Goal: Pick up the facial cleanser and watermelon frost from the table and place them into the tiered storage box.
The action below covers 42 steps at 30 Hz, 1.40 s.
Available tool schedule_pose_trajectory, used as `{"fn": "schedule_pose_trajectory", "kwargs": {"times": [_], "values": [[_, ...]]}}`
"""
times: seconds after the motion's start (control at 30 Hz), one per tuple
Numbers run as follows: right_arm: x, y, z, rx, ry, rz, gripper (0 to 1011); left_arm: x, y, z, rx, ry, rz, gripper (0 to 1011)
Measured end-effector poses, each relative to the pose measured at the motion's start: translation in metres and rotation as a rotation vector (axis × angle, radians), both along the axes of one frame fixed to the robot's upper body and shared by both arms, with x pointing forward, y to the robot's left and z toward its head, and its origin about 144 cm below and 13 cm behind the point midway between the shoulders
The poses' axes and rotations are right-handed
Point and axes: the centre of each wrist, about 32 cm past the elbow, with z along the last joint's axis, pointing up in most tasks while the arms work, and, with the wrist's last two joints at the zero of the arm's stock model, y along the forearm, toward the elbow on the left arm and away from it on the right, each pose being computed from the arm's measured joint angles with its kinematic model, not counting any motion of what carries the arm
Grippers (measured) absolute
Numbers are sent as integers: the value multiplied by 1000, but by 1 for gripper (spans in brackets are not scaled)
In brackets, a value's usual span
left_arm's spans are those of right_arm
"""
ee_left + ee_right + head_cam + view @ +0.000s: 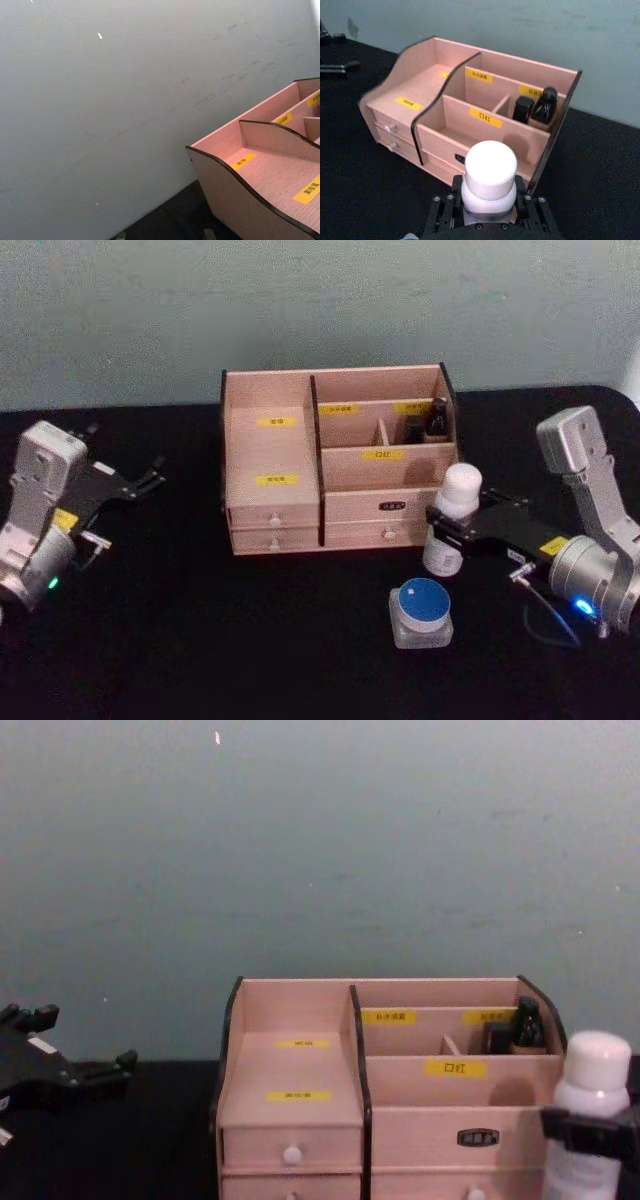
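Bottle [462,486], probably cleanser, in right tool [446,525].

Pretty bare setup tbh. Back wall [300,300] is a plain pale grey-green, flat paint, with a few faint scuffs and scratch marks when seen from close. The tabletop [200,640] is matte black and runs right up to the wall. Lighting is soft and even.
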Motion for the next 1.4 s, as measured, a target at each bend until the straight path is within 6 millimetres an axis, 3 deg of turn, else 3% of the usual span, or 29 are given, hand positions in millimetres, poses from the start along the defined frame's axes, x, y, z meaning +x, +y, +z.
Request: {"fn": "schedule_pose_trajectory", "kwargs": {"times": [0.37,0.63,1.4], "values": [[-3,0,45,22,-57,35,598,0,0,0,0,0,0,1001],[10,2,78,53,-115,54,598,0,0,0,0,0,0,1001],[83,29,81,51,-96,68,598,0,0,0,0,0,0,1001]]}}
